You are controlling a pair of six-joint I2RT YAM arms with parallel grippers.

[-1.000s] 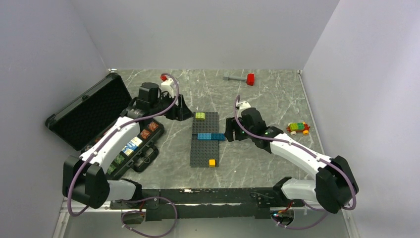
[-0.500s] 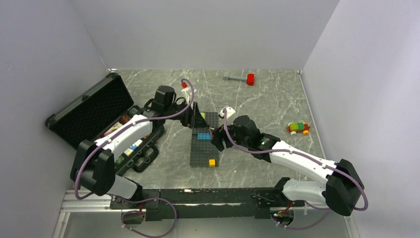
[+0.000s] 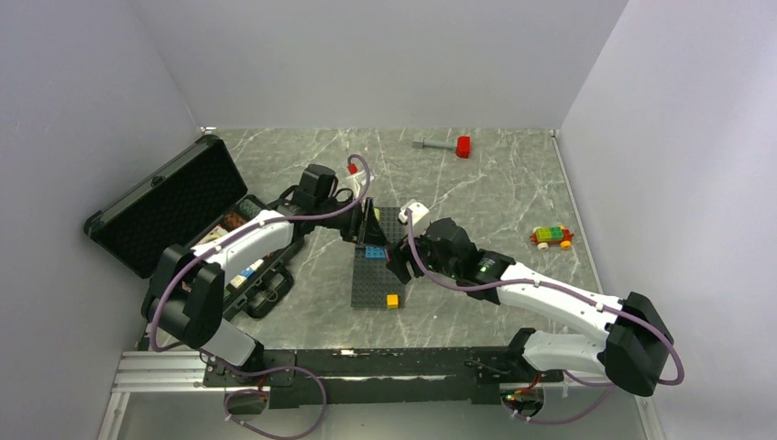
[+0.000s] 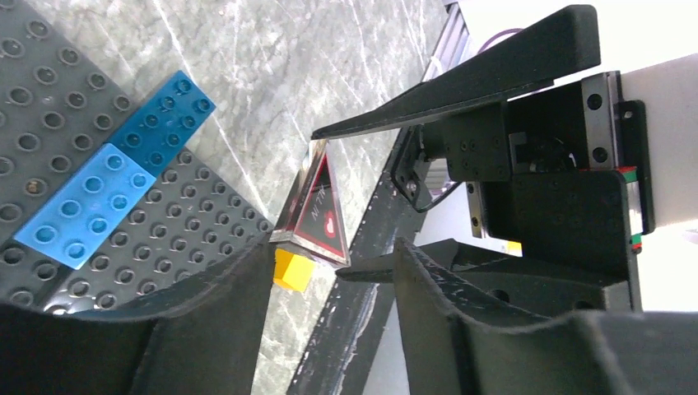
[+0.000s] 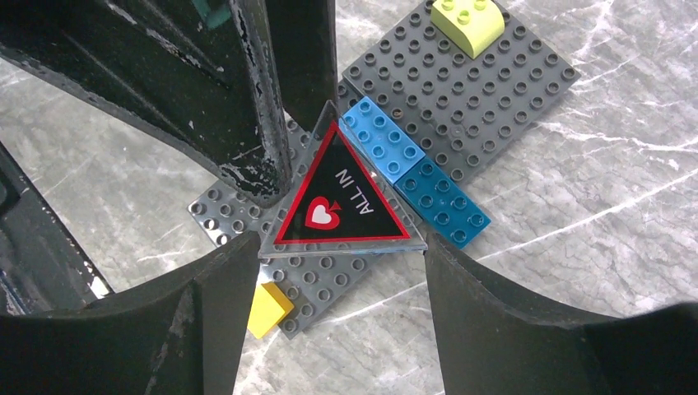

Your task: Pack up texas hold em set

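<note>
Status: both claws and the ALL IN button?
Right claw shut on the ALL IN button, over the brick baseplate. Left claw open, straddling it. Case open, left of both.

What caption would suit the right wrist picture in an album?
Right gripper pinches the triangular ALL IN button over the grey brick baseplate, the left gripper's fingers close beside it.

Top view: triangle button too small to tell; L arm covers some case slots.
</note>
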